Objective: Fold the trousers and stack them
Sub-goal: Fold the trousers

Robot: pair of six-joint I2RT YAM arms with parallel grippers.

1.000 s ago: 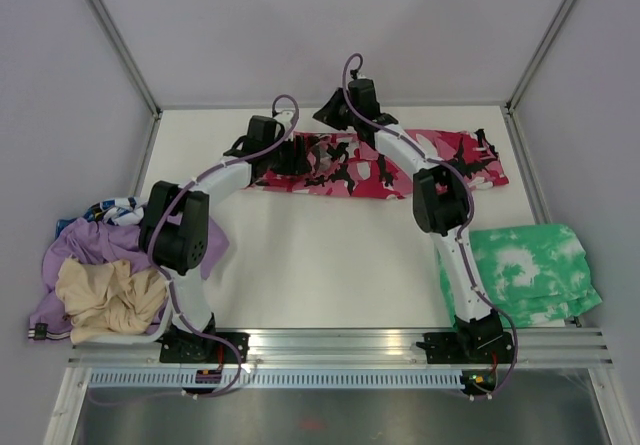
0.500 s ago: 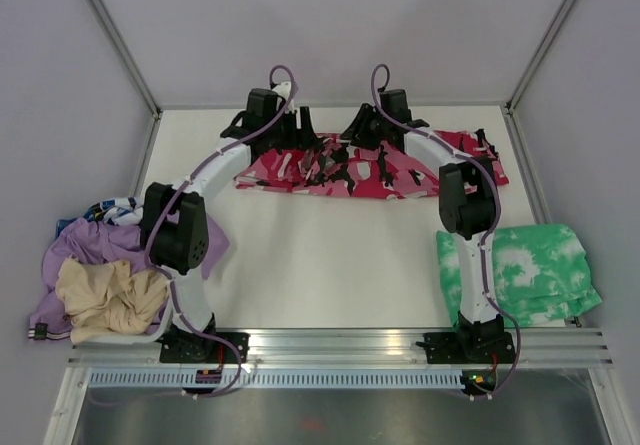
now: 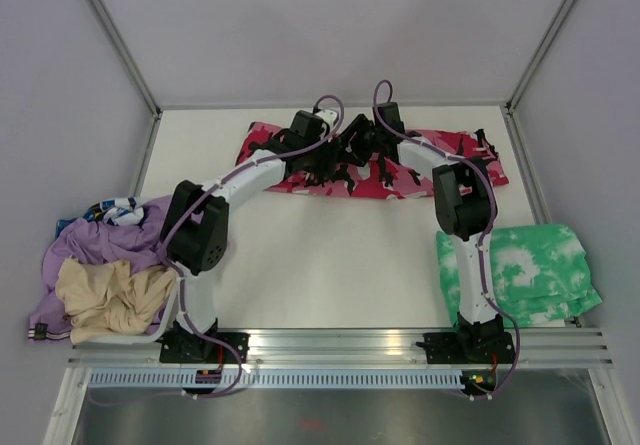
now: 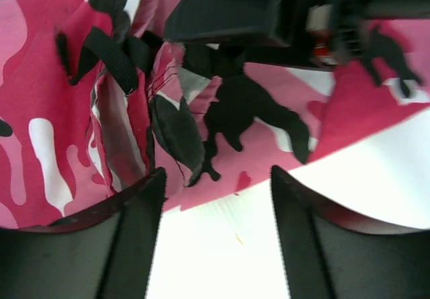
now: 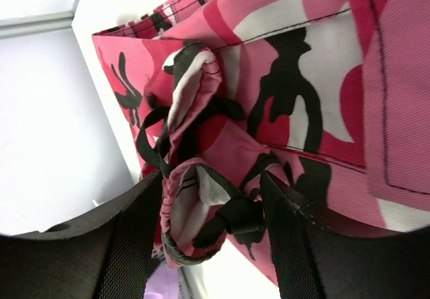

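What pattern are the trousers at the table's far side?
The trousers are pink, red, white and black camouflage, clearest in the right wrist view.

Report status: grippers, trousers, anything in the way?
Left gripper open, right gripper open, both over mid-trousers. Trousers lying as a long strip at the table's far edge, not yet stacked. Nothing blocking; green tie-dye garment off to the right.

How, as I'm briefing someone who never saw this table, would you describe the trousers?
Find the white table's far edge. The trousers lie there in a long strip. They alone bear pink, red, white and black camouflage, unlike the green tie-dye garment at near right and the lilac and beige clothes at near left.
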